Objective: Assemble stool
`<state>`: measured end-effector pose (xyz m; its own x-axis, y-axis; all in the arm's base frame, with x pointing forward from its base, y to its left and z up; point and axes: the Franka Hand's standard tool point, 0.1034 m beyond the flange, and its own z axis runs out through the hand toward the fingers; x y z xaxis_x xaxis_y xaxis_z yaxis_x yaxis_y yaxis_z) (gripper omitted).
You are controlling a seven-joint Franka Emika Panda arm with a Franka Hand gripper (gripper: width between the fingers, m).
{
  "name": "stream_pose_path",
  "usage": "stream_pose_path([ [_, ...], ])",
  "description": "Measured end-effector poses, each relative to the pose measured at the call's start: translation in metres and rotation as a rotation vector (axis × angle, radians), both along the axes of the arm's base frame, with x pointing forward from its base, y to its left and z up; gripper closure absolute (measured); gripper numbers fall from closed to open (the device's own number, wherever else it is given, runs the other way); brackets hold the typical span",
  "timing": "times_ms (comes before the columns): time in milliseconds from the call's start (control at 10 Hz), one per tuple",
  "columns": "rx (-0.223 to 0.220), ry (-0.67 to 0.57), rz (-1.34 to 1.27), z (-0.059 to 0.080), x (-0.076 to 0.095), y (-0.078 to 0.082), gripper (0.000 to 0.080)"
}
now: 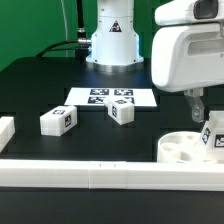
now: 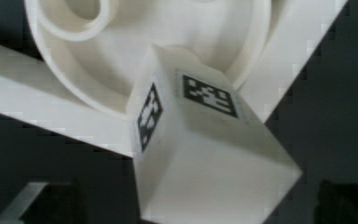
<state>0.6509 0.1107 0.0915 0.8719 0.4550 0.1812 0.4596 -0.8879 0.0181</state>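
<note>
The gripper (image 1: 201,108) hangs at the exterior view's right, jaws spread wide and clasping nothing; only one of its dark fingers (image 1: 196,102) shows clearly there, under the bulky white wrist housing (image 1: 185,50). Just beneath the fingertips stands the upright leg (image 1: 213,136), a white block with a tag on its face, cut off by the picture's edge; in the wrist view this block (image 2: 208,150) fills the middle, two tagged faces meeting at a corner, with dark table on either side of it. Its far end meets the seat (image 1: 180,148), a round white disc with holes in its top, lying on the table (image 1: 40,85) at the exterior view's lower right; whether the block sits in a socket or only touches the disc I cannot tell. The seat lies just behind the front rail (image 1: 95,172); the wrist view shows the rail (image 2: 34,100) crossing slantwise beside the disc (image 2: 105,50).

Further out, the middle leg (image 1: 122,110) lies on the black table just in front of the marker board (image 1: 112,97); the left leg (image 1: 58,120) lies further toward the exterior view's left, near the middle one but apart from it, and well apart from the seat; both show tags. A short rail (image 1: 5,130) sits at the left edge; the arm's base (image 1: 110,40) rises behind the board.
</note>
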Motion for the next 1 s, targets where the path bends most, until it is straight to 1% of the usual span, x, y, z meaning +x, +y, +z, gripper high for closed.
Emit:
stream_pose_path([
  [100,-0.012,-0.003,0.043,0.0,0.0,0.0,0.0151],
  [200,-0.044,-0.007,0.152,-0.002,-0.002,0.0,0.0151],
  [400,-0.07,-0.011,0.239,-0.001,-0.002,0.002,0.0151],
  [500,-0.098,-0.015,0.341,0.001,-0.002,0.002,0.0151],
  [600,-0.112,-0.004,0.405,0.001,-0.004,0.002,0.0151],
  [800,-0.16,-0.015,0.679,0.001,-0.002,-0.007,0.0151],
  [900,-0.196,-0.031,0.859,-0.005,0.0,-0.01,0.0151],
  [1000,-0.203,-0.023,0.901,-0.008,0.0,-0.009,0.0151],
])
